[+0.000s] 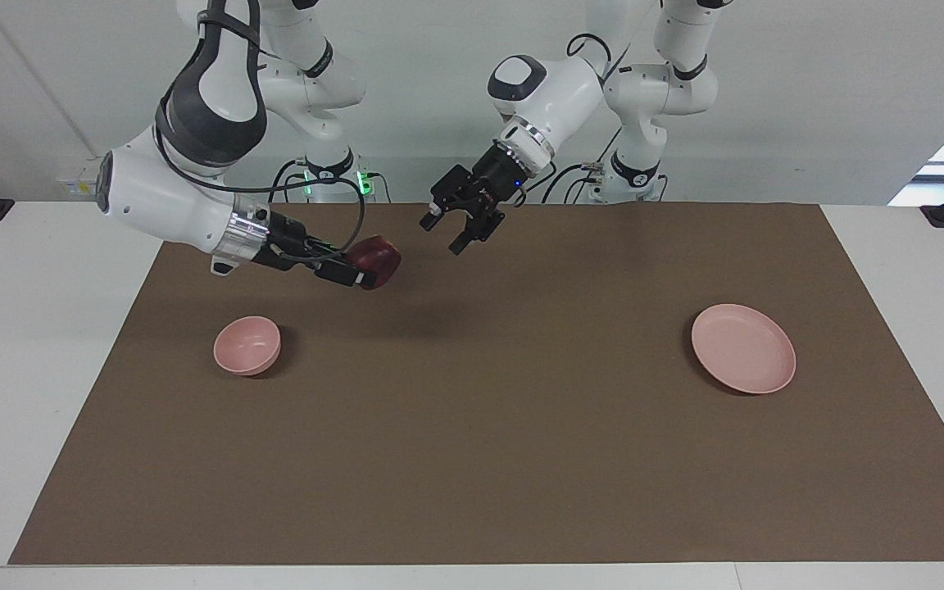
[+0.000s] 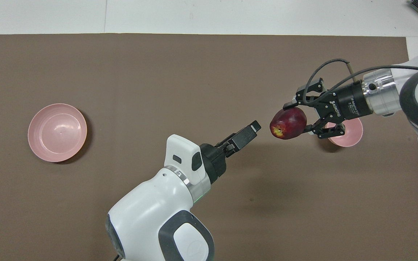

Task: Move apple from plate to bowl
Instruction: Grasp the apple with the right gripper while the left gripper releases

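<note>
I hold the small dark red apple tight in my right end effector, up over the brown tabletop near the small deep pink bowl, so I can drop it in. My left end effector hangs wide and empty. The wide flat pink plate sits bare.

The bowl sits toward the right arm's end, the plate toward the left arm's.
</note>
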`<state>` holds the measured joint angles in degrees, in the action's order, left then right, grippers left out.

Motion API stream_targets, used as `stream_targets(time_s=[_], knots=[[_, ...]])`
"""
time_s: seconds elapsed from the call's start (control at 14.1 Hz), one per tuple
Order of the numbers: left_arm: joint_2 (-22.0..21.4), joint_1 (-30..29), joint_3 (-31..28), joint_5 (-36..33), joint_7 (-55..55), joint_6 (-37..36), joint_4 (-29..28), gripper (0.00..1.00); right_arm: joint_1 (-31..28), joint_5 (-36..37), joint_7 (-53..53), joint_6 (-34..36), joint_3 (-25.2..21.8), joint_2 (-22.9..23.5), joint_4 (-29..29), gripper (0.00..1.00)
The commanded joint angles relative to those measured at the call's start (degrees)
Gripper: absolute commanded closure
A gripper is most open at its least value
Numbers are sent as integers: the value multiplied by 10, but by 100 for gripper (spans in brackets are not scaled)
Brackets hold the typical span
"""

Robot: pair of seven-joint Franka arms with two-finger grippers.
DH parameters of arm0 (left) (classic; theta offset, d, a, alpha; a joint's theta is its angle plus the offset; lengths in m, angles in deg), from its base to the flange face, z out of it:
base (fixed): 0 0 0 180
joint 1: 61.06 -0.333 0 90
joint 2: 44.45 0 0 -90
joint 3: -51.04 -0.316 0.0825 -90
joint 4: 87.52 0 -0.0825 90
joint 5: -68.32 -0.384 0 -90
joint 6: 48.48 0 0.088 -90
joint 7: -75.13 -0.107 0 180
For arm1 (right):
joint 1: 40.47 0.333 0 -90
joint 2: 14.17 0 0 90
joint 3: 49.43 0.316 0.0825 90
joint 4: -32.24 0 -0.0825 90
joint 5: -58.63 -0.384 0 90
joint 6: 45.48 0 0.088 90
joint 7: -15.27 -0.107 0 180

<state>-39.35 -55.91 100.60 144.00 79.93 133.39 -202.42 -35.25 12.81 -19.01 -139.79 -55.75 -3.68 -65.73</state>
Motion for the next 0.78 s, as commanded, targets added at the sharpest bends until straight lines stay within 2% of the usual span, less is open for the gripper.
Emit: stream_targets(time_s=[0.0, 0.21, 0.36, 0.71], knots=[[-11, -4, -4, -5, 11, -19, -12, 0, -12, 64, 62, 3, 6, 1, 6, 100], [-18, -5, -17, -5, 8, -33, -30, 0, -21, 177, 170, -1, 6, 1, 5, 100], [-22, 2, -46, -5, -28, -33, -47, 0, -33, 218, 220, -9, 6, 2, 5, 100], [-38, 2, -104, -5, -115, -44, -84, 0, -39, 367, 329, -100, 6, 9, 0, 100]])
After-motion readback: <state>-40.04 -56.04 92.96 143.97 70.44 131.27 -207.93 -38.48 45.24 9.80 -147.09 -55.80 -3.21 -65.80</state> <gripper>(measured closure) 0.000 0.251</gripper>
